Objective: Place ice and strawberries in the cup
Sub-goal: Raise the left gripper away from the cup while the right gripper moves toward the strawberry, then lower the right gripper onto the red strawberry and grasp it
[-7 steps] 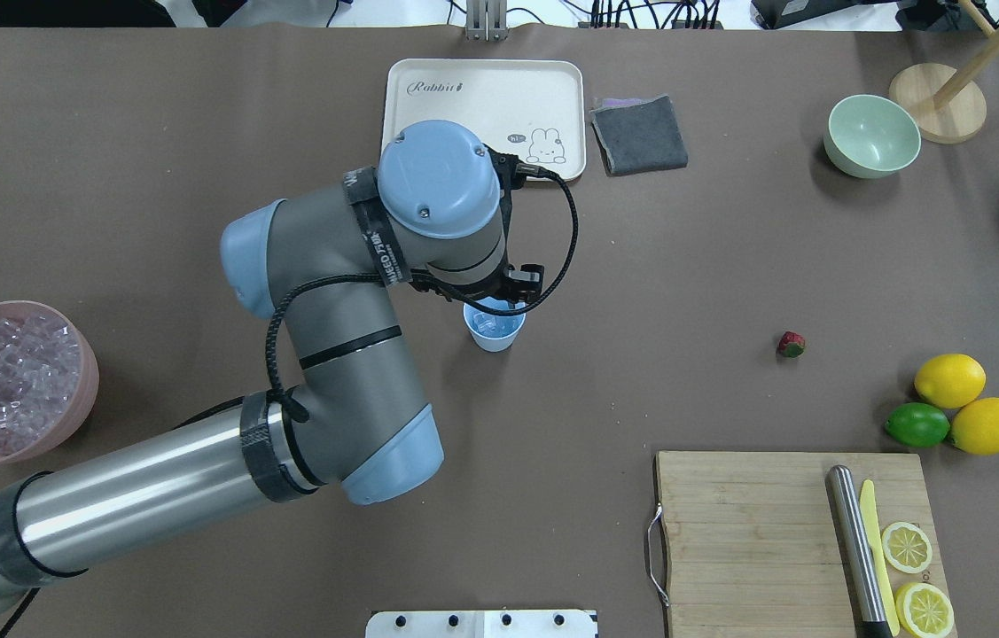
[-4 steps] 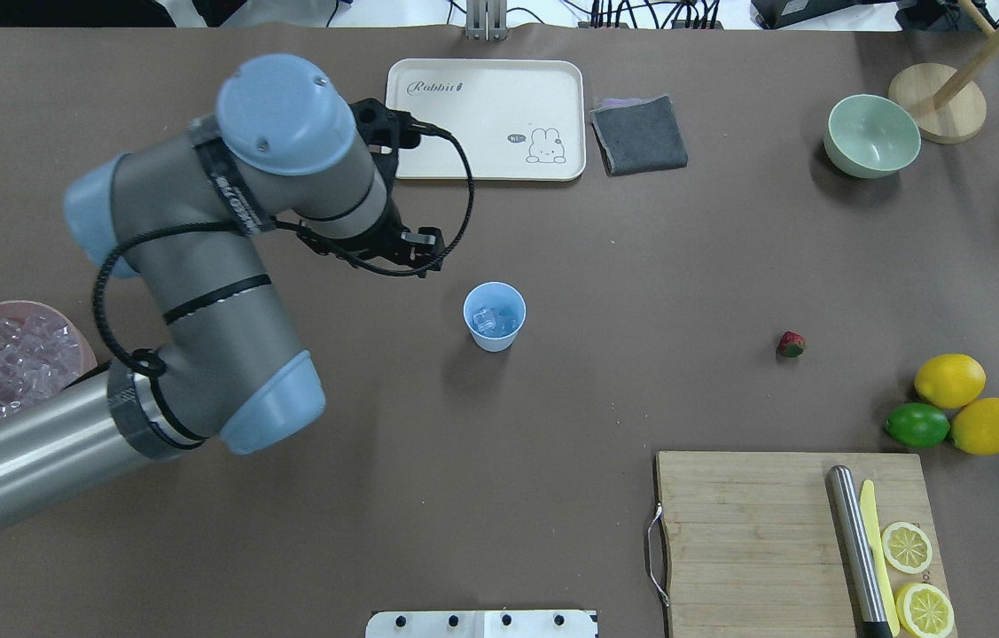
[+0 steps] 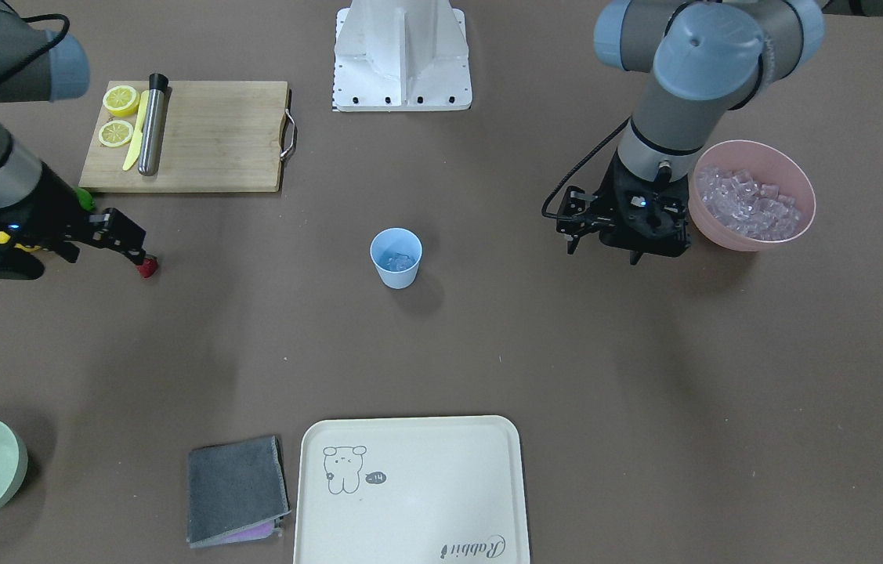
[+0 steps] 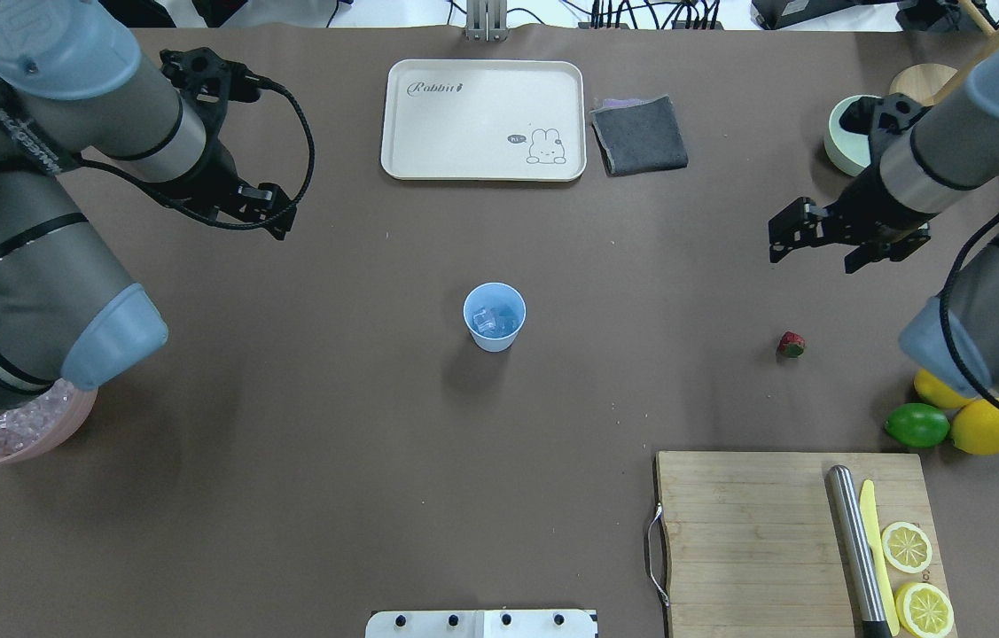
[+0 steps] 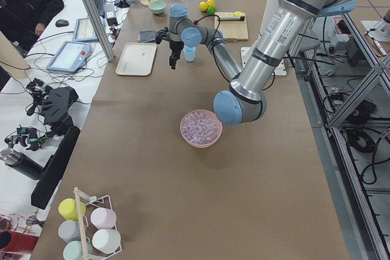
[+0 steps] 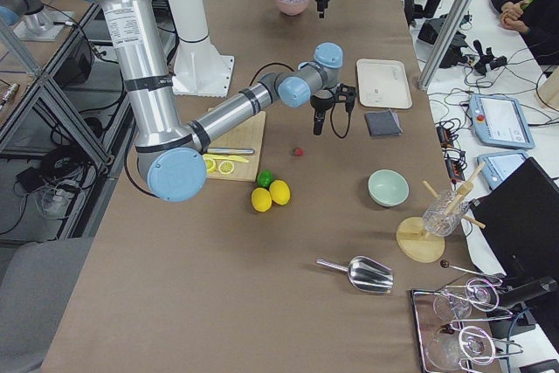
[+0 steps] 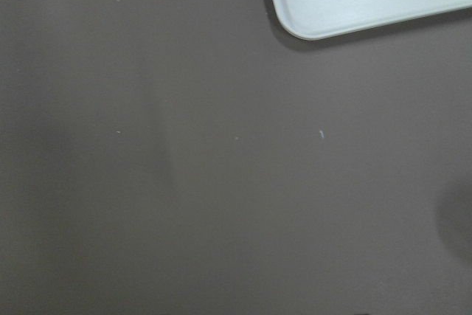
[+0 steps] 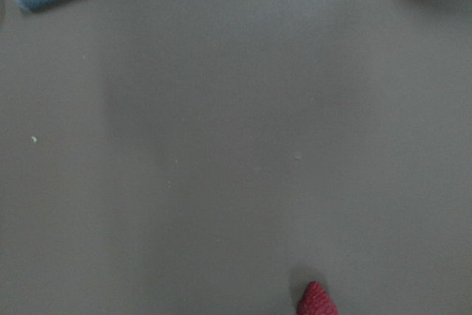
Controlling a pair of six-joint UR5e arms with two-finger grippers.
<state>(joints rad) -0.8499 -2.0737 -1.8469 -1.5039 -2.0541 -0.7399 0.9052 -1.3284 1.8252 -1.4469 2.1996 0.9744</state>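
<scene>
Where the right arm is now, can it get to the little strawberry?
Probably yes. The right gripper hangs close to the strawberry, which lies by itself on a bare patch of the table. Nothing stands between them, and the lemons sit off to one side.

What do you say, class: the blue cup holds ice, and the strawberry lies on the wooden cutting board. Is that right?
Not quite. The strawberry lies on the bare table, apart from the wooden cutting board, as the overhead exterior view shows. The blue cup does hold ice.
</scene>
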